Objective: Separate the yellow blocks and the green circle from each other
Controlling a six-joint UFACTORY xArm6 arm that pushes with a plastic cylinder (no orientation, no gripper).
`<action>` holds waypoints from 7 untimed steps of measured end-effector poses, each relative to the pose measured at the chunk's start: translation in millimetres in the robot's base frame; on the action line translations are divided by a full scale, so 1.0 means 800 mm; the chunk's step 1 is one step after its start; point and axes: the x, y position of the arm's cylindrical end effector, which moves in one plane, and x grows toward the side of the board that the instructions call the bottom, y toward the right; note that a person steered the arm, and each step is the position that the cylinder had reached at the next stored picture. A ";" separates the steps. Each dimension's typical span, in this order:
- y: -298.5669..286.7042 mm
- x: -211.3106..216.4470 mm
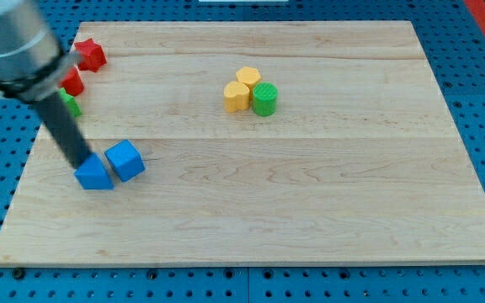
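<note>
You are looking at a pale wooden board (310,210) lying on a blue perforated bench. The task's cluster is sitting right of centre toward the view's top: a yellow hexagonal block behind a yellow heart-shaped block, with the green cylindrical block (264,99) pressing against them on the view's right; all three are touching, so the separation is not yet done. My tip (85,162) is resting far off at the view's left, against the top of the blue triangular block (94,174), with a blue cube (125,160) just beside it. There is no pincer here to be released or clenched; the rod only pushes. At the left edge, a red star block (90,55), a second red block (73,82) and a small green block (71,105) are partly hiding behind the arm. You will likely be needing a long crossing before wedging between the clustered pieces.
</note>
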 end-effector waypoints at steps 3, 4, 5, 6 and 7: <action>0.060 -0.038; 0.168 -0.091; 0.315 -0.085; 0.414 -0.131; 0.353 -0.171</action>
